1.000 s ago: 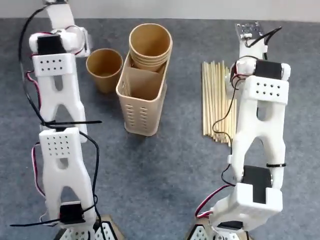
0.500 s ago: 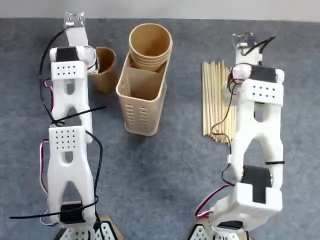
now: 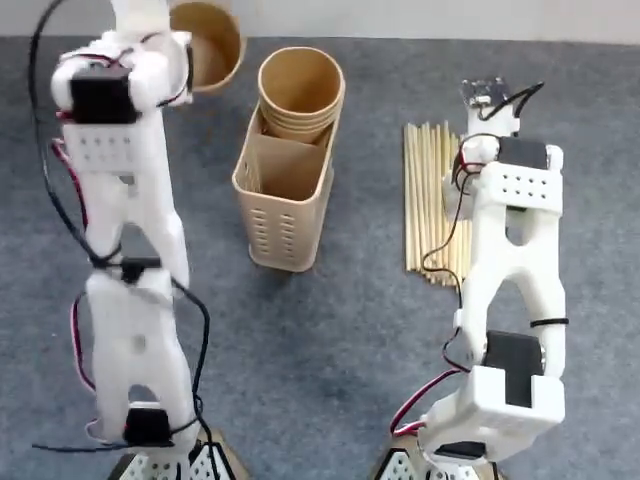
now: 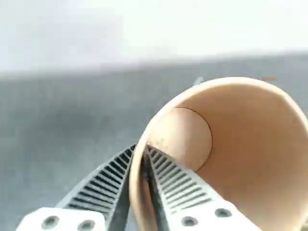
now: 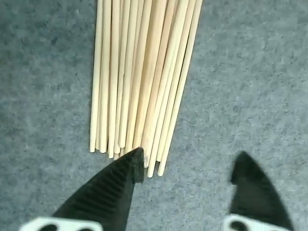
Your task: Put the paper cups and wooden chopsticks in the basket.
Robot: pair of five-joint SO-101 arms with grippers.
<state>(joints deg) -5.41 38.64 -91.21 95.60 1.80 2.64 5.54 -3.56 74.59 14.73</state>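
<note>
Item 1 – left gripper: clenched on the wall of 1 paper cup, 1 finger inside the rim and 1 outside. In the high view this cup sits tilted at the far edge, beyond and left of the basket.

Item 2 – basket: beige, upright, 2 compartments; a stack of nested cups stands in the far one.

Item 3 – chopsticks: a flat bundle lying on the grey table, right of the basket and well apart from it.

Item 4 – right gripper: released, jaws spread wide above the bundle's end; 1 black fingertip is at the stick ends, the other over bare table.
</note>
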